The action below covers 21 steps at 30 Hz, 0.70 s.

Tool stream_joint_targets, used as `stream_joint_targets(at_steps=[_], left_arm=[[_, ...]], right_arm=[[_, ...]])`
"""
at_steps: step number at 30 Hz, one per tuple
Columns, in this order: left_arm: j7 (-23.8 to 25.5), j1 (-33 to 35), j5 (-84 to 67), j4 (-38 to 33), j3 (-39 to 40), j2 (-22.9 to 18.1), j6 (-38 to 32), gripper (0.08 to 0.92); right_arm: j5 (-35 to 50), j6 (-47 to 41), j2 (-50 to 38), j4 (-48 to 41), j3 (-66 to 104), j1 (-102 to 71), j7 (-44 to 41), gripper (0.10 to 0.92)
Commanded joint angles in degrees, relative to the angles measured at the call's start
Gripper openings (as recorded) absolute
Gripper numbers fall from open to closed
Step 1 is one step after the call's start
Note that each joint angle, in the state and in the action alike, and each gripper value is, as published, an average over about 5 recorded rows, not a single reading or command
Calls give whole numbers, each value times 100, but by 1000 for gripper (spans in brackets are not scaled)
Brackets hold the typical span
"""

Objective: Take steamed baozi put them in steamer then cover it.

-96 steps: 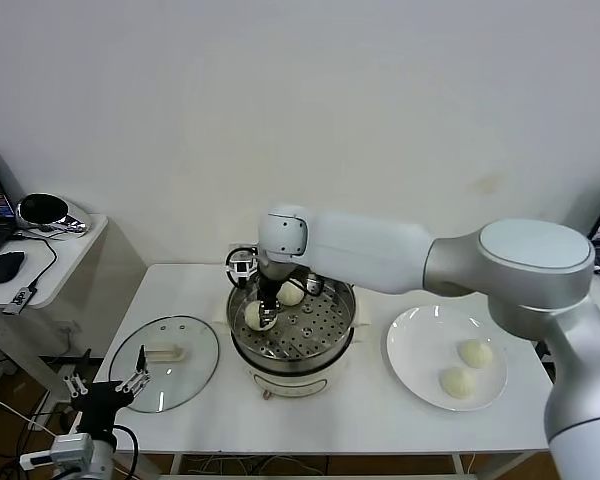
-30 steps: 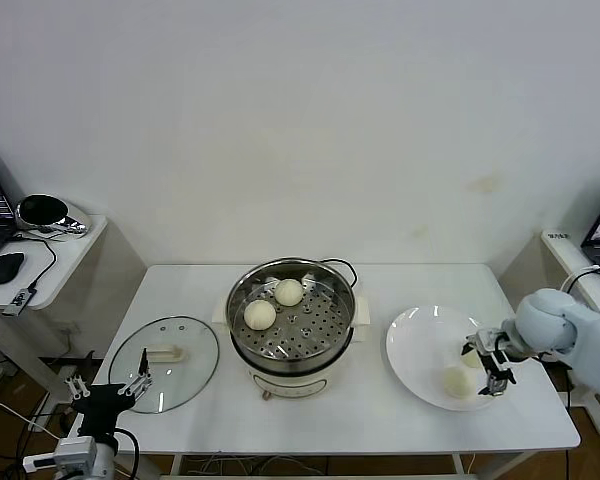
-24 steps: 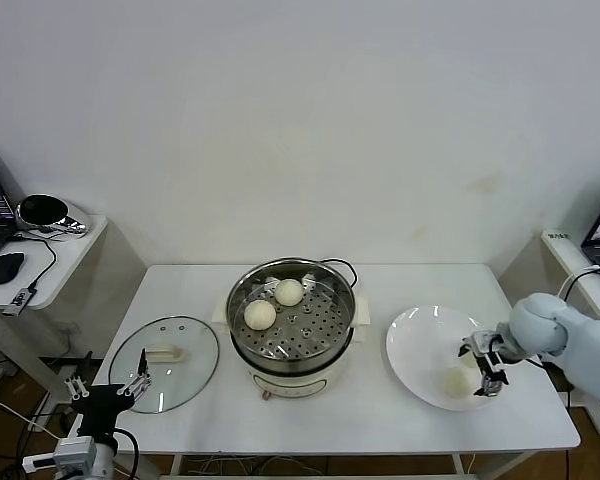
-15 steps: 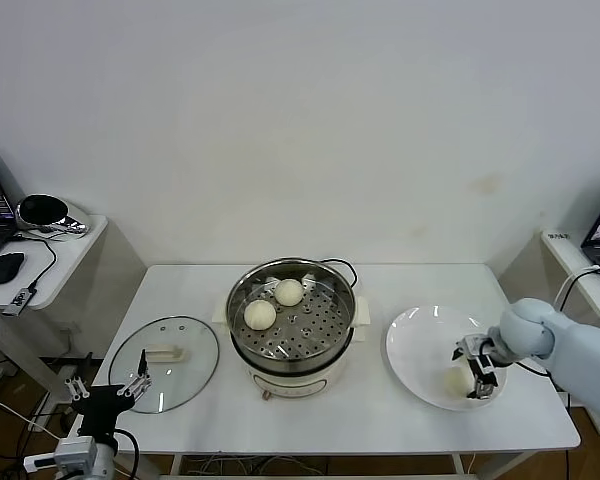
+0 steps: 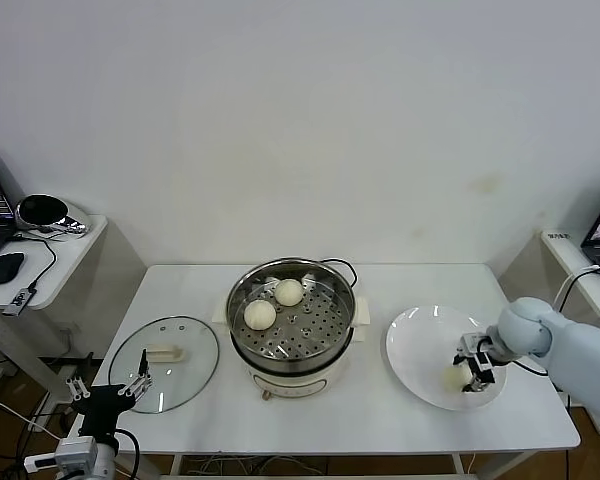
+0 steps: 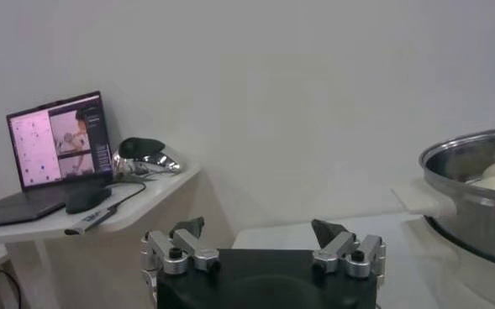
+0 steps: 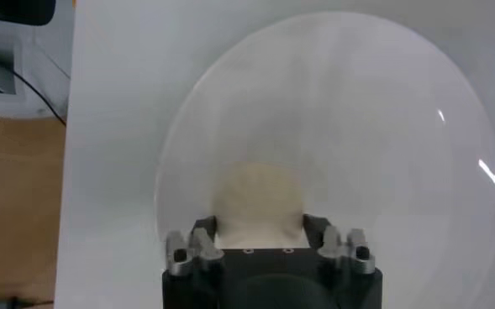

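Head view: the right gripper [image 5: 477,368] is down on the white plate [image 5: 417,350] near the table's [image 5: 380,420] right edge, its fingers closed around a bun [image 7: 258,204]. A second bun [image 5: 455,379] lies just beside it. Two buns [image 5: 260,314] sit in the steamer [image 5: 292,322] at the table's centre. The lid [image 5: 165,361] lies near the left edge. The left gripper [image 5: 108,389] hangs open off the front-left corner.

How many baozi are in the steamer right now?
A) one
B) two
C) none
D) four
B: two baozi sit on the perforated tray of the steamer, and the right gripper is shut on another baozi at the plate.
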Motion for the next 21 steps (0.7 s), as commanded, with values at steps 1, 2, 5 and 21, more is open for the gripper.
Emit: stream_joint_targets(at_steps=[1, 2, 5, 21], left_arm=[[2, -1, 0, -7, 0, 2, 1, 823], [1, -4, -1, -7, 1, 2, 1, 823], [-4, -19, -8, -7, 7, 5, 1, 823], [-16, -63, -72, -11, 14, 77, -5, 823]], right_arm=[[330, 3, -80, 57, -135, 672, -201, 561], [417, 3, -89, 62, -137, 823, -243, 560], [704, -2, -80, 44, -95, 1371, -377, 560], [2176, 267, 1726, -144, -1996, 4984, -778, 563]])
